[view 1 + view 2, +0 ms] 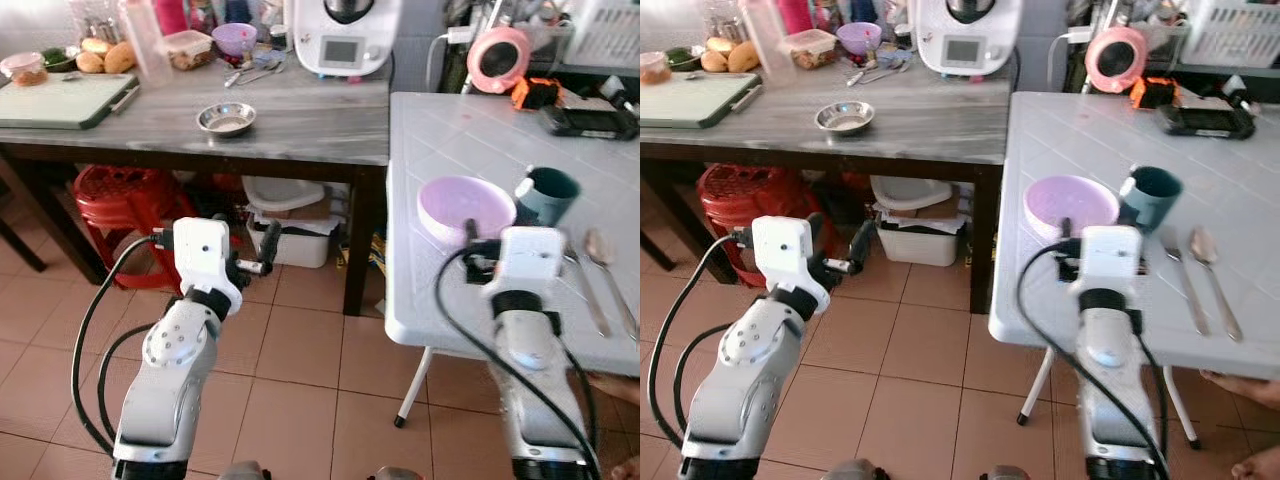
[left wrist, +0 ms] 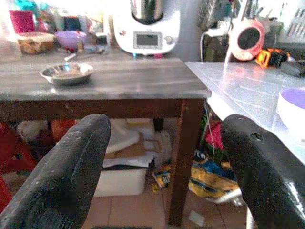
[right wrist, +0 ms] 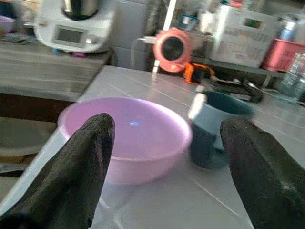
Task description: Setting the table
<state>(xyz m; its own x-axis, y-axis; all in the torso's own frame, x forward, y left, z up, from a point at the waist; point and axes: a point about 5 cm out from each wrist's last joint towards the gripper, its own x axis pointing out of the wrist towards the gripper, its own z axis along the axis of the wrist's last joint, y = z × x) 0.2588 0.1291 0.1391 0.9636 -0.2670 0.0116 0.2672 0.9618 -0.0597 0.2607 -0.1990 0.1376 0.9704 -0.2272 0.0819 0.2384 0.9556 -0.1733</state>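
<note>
Clearly the right gripper [image 3: 162, 157] hung spread and empty just short of the bowl [image 1: 465, 208], centre-right beside the mug [image 1: 548, 195]. It looked light, rigid, slick plastic; best pinched at the rim. Left gripper [image 1: 262, 250] was spread too.

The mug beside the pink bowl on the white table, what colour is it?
The mug is dark teal, clearest in the right wrist view.

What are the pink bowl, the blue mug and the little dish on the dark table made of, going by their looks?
The pink bowl looks like plastic: pale, matte, thin-walled, with only a soft sheen. The blue mug seems glazed ceramic or enamel, being opaque teal with a pale handle; which one is unclear. The little dish on the dark table appears to be stainless steel, silvery with bright mirror-like reflections.
</note>
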